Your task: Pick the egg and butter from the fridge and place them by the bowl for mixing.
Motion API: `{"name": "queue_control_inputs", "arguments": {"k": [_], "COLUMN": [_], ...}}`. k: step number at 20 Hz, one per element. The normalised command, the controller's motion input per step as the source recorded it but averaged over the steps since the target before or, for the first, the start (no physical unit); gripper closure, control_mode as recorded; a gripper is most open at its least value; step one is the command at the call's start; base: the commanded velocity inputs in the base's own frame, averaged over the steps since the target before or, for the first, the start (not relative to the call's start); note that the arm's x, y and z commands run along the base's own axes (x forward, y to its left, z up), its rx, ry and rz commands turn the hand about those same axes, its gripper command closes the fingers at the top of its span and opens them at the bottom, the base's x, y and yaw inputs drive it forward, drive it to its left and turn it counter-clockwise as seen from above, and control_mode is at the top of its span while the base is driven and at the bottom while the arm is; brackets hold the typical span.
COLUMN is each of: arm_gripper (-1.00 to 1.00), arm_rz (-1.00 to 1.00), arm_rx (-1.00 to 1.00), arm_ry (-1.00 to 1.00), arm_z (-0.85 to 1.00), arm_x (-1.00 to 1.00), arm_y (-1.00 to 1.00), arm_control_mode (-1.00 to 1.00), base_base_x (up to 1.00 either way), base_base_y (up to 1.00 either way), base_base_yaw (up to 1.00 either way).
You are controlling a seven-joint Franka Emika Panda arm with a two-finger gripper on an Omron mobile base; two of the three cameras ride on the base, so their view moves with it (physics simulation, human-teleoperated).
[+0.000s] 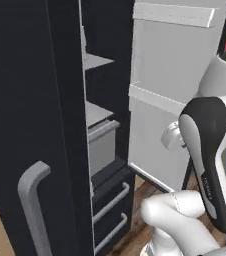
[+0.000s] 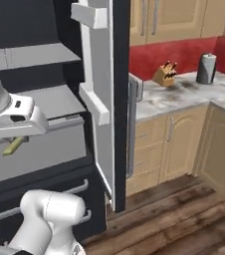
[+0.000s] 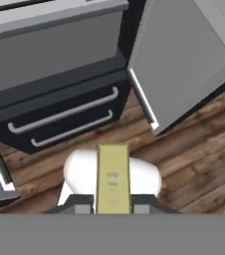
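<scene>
Butter [image 3: 113, 177]: thin pale-yellow stick, clamped between jaws.

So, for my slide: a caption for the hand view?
Gripper shut on the butter, above the fridge's drawers.

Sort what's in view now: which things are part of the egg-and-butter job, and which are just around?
Job:
- butter, clamped in the gripper
- fridge, its door open

Just around:
- knife block on the counter
- dark canister on that counter
- fridge drawers
</scene>
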Motion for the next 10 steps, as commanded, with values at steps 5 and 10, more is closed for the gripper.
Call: {"name": "queue_control_inputs", "arguments": {"k": [5, 10], "arm_gripper": [1.0, 1.0], "arm_rz": [0.0, 0.0], "arm_rx": [0.0, 0.0], "arm_ry": [0.0, 0.0], "arm_z": [0.0, 0.0], "arm_x": [0.0, 0.0], "arm_y": [0.0, 0.0], "arm_control_mode": [1.0, 1.0], "base_base_x": [-0.28, -0.82], "base_base_y": [0.33, 0.44], "base_base_yaw": [-0.73, -0.52]}}
